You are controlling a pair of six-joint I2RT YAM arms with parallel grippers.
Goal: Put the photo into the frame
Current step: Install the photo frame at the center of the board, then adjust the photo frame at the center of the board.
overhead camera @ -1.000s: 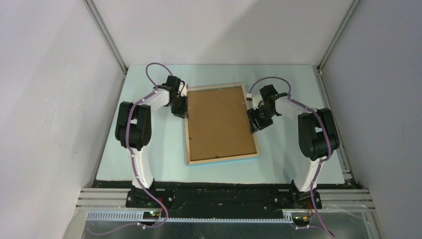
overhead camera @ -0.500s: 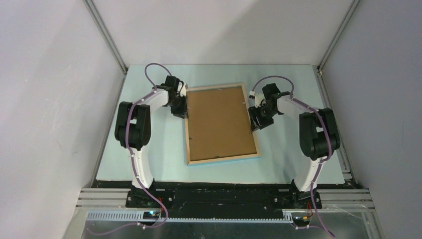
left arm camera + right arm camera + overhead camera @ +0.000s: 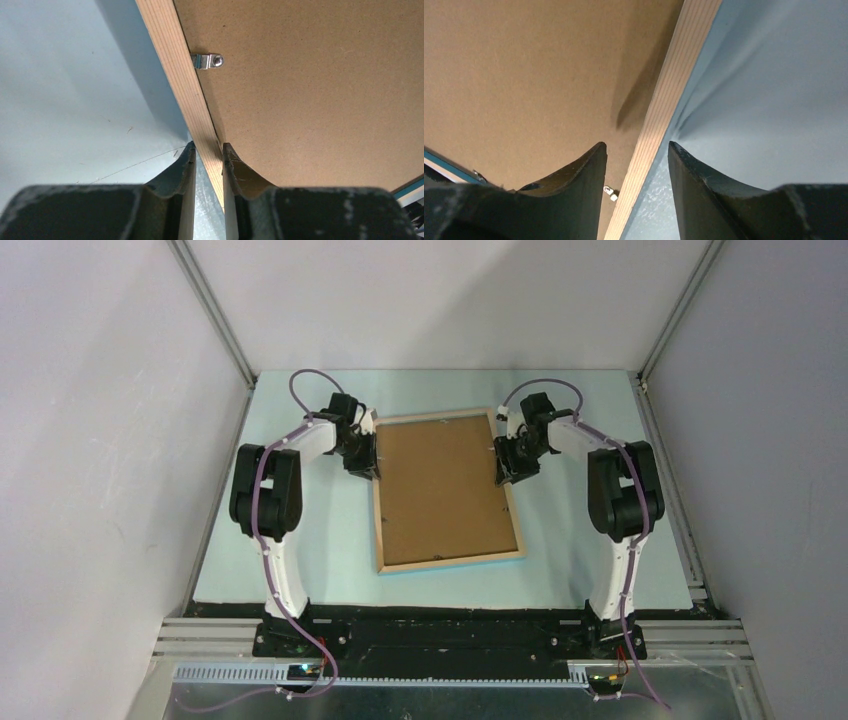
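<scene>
The thin rectangular picture frame of light wood [image 3: 450, 561] is lying back-up in the middle of the pale blue-green table mat [image 3: 300, 540]. A plain brown backing board [image 3: 440, 490] is sitting inside its rails, and a small metal turn-tab [image 3: 207, 61] is reaching over the board's left edge.

The left gripper [image 3: 362, 462] is working at about ten o'clock of the frame. In its wrist view the fingers [image 3: 206, 147] are pinching the wooden rail [image 3: 175, 50], one on the outer side and one on the board side, probably to steady the frame.

The right gripper [image 3: 508, 468] is sitting at about two o'clock. Its jaws [image 3: 636, 147] are standing spread astride the opposite rail [image 3: 674, 85], with a gap showing on each side, so it is gripping nothing. This mirrored placement suggests both arms are bracketing the frame so it can be lifted or turned without skewing.

The photo is not showing in any view. It may be lying under the board, but that cannot be told from here. Next, the right jaws would need to be closing squarely on the rail, clear of the board's edge.
</scene>
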